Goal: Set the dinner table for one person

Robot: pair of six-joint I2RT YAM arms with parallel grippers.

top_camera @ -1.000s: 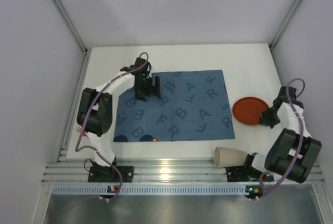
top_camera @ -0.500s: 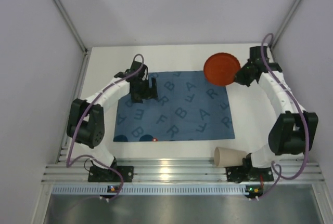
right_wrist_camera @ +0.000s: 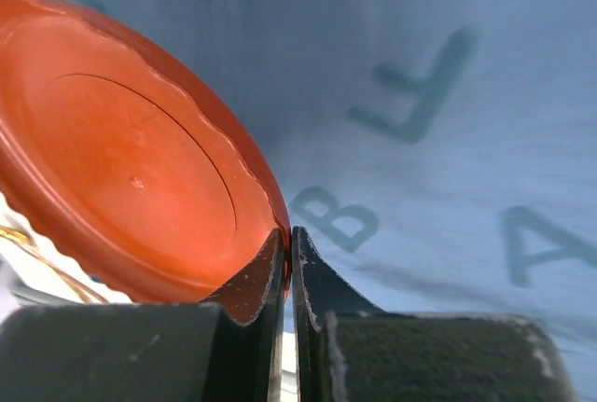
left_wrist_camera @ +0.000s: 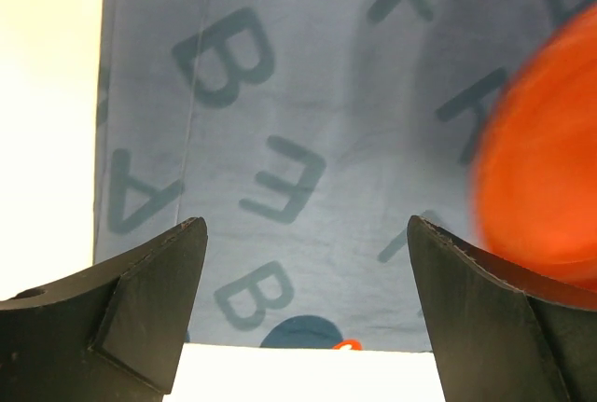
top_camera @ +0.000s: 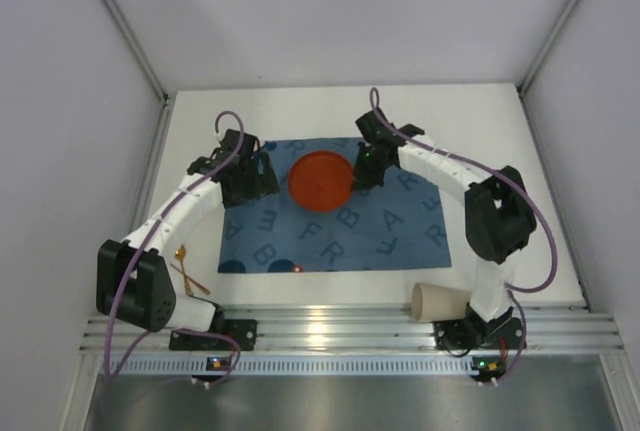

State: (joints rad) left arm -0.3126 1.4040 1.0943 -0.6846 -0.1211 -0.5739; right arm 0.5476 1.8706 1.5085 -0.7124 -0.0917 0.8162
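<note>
The white dinner table (top_camera: 480,131) carries a blue letter-printed mat (top_camera: 340,226). My right gripper (top_camera: 362,171) is shut on the right rim of an orange plate (top_camera: 320,179), which sits over the mat's back middle. In the right wrist view my gripper (right_wrist_camera: 289,234) pinches the plate (right_wrist_camera: 131,159) by its rim, tilted above the mat (right_wrist_camera: 448,66). My left gripper (top_camera: 262,176) is open and empty over the mat's back left. In its wrist view (left_wrist_camera: 308,225) the mat (left_wrist_camera: 280,94) lies below and the plate (left_wrist_camera: 546,178) is blurred at right.
A paper cup (top_camera: 440,301) lies on its side at the table's near right edge. Gold cutlery (top_camera: 186,269) lies on the table left of the mat, beside the left arm. Walls enclose the table at left, right and back.
My right arm carried the plate from the right of the mat, round the back right, to over the mat's back middle. My left arm shifted left, uncovering the gold cutlery.
</note>
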